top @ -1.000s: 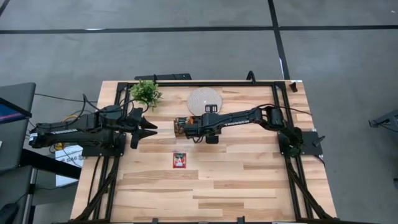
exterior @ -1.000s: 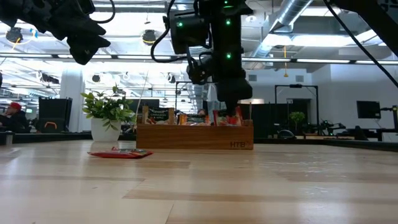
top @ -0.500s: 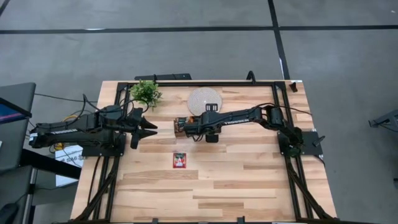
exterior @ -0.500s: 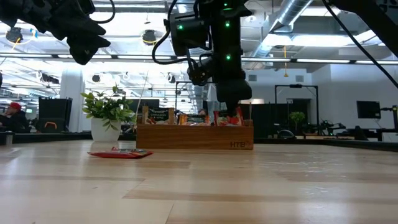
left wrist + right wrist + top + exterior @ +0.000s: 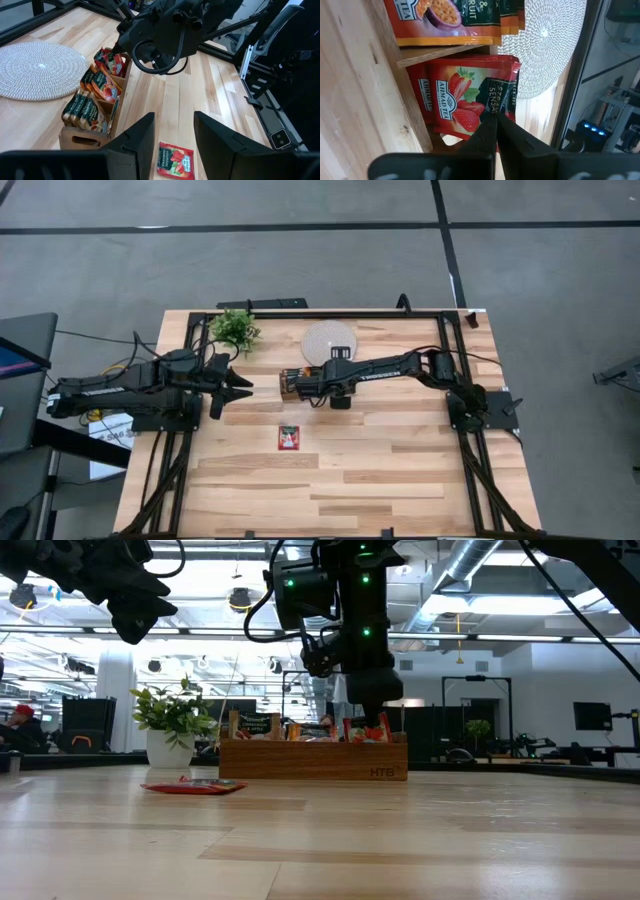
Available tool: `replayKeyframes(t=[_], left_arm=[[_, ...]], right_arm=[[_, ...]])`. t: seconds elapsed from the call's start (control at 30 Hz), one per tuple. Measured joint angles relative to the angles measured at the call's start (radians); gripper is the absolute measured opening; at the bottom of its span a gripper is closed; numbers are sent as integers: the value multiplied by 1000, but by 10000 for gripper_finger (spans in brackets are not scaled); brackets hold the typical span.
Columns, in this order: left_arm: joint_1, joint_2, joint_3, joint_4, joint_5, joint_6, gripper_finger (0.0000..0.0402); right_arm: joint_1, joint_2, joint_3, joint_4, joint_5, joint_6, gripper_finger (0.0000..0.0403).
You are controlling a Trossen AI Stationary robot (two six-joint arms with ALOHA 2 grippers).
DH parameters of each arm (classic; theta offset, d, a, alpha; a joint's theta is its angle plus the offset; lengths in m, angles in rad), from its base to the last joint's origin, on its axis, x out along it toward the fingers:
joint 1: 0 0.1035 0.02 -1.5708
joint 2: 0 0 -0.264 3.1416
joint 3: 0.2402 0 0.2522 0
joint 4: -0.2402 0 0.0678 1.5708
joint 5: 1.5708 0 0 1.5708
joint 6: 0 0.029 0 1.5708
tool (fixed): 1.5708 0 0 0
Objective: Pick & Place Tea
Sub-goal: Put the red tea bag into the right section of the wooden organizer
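A brown wooden tray (image 5: 291, 381) stands at the table's middle, with tea sachets upright in its compartments (image 5: 95, 100). One red tea sachet (image 5: 288, 438) lies flat on the table nearer the front edge. My right gripper (image 5: 495, 120) reaches down into the tray's end compartment and is shut on a red strawberry sachet (image 5: 465, 100). At the table's left my left gripper (image 5: 243, 385) hovers open, above the table and apart from the tray, with nothing between its fingers. My right gripper has its shut fingertips on a red strawberry sachet's edge (image 5: 476, 119) in the tray's end compartment. It slants down from the table's right side. The fingers hide only the sachet's edge. The sachet stands in the compartment, poking above the tray's wall (image 5: 381, 727).
A round white woven disc (image 5: 330, 341) lies just behind the tray. A small potted plant (image 5: 235, 328) stands at the far left. Black frame rails (image 5: 450, 360) run along the table's sides. Bare wood stretches across the near half of the table.
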Motion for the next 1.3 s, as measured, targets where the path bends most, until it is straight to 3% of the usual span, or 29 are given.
replayKeyframes(t=[0.37,0.73,0.93,1.07,1.3], left_arm=[[0,0,0,0,0,-1,128],[0,0,0,0,0,-1,128],[0,0,0,0,0,-2,128],[0,0,0,0,0,-8,128],[0,0,0,0,1,-48,128]], right_arm=[[0,0,0,1,2,39,21],[0,0,0,-10,6,30,112],[3,-8,3,-29,159,39,159],[30,-81,13,-45,221,69,177],[102,-311,14,-98,186,291,189]])
